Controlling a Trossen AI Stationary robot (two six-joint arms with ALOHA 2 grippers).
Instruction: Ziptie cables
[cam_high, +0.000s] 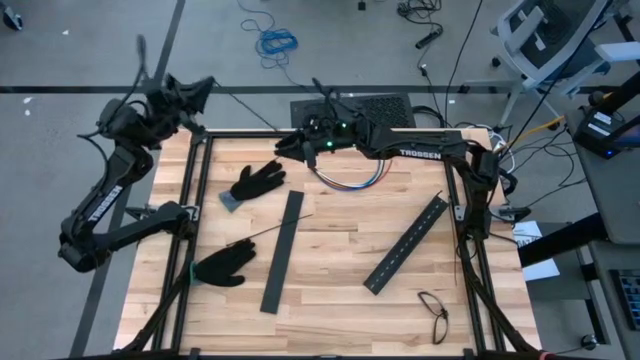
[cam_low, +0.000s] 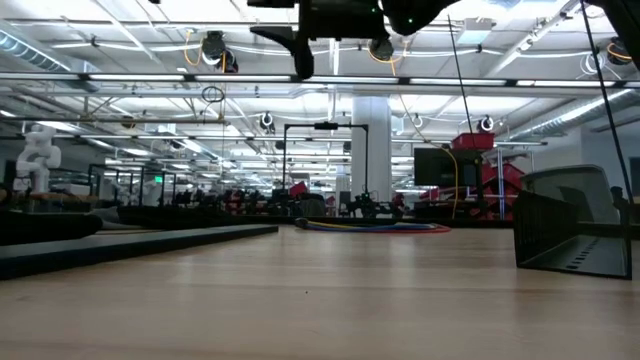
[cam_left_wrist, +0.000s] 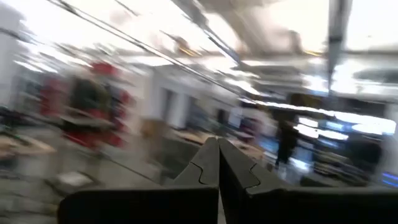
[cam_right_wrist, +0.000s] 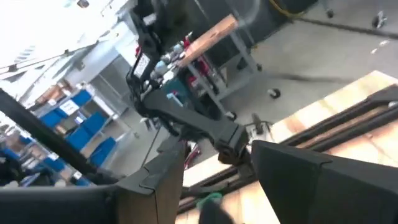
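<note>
From above, the wooden table (cam_high: 330, 260) is carrying a loop of cables (cam_high: 352, 178), red, blue and white strands, lying near its far edge. The right gripper (cam_high: 290, 146) is hanging just beside that loop, toward the left arm's side, its arm reaching across the far edge. The left gripper (cam_high: 203, 90) is sitting folded back off the table's far left corner, well apart from the cables. One black glove (cam_high: 257, 182) is lying near the cables on the left arm's side, a second black glove (cam_high: 222, 267) farther toward the near edge. A thin dark ziptie (cam_high: 262, 235) is lying between the gloves, touching a long black plain bar (cam_high: 283, 251). A slotted bar (cam_high: 406, 243) is lying on the right arm's side of the cables, and a pair of glasses (cam_high: 434, 312) is resting by the near right corner.

From table height, the cables (cam_low: 375, 226) are showing as a flat coloured coil far across the wood, with the right gripper (cam_low: 300, 48) hanging well above them.

The left wrist camera is showing the left gripper (cam_left_wrist: 218, 163) with its fingers pressed together, holding another thin dark ziptie.

The right wrist camera is showing the right gripper (cam_right_wrist: 214, 171) with fingers standing apart and nothing between them, the left arm (cam_right_wrist: 186, 121) showing beyond.
</note>
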